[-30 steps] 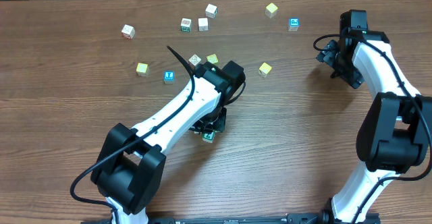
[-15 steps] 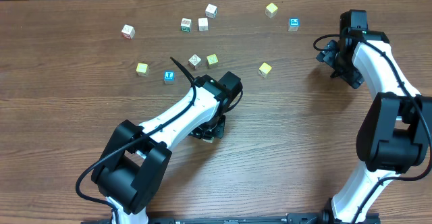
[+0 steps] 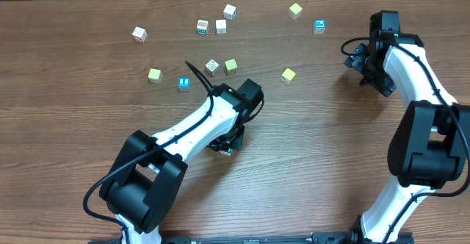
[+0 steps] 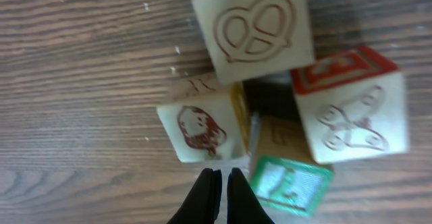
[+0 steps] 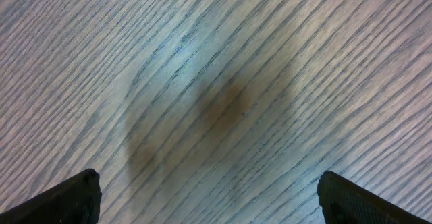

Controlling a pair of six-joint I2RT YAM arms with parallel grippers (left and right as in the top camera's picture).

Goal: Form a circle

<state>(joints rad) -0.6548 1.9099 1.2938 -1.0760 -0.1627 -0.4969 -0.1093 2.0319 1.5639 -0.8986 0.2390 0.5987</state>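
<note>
Pressing the left fingers (image 4: 206, 200) together on nothing, with the tips sitting just beside the brown-figure cube (image 4: 199, 129) and the green-faced cube (image 4: 290, 183). Seemingly nudging, not grasping: using the shut tips as a pusher on the circle (image 4: 277, 140).

Counting four cubes there, packed around a small dark gap: the two above, a pretzel cube (image 4: 253, 28) and a red-edged cube (image 4: 351, 109). Not managing to tell whether the tan face in the middle belongs to a fifth.

Finding the group near mid-desk in the overhead view, mostly hidden under the left arm (image 3: 198, 123).

Judging the ring as barely begun. Probably needing small sideways pushes next to open the gap, or more cubes brought in, without toppling the tilted ones.

Spreading the right fingers (image 5: 74, 197) wide and empty over bare desk (image 3: 73, 141), well apart from everything.

Counting eleven loose cubes farther back:
- four yellow cubes (image 3: 295, 10)
- two blue cubes (image 3: 319, 26)
- four whitish cubes (image 3: 139, 33)
- one green-marked cube (image 3: 202, 26)
</note>
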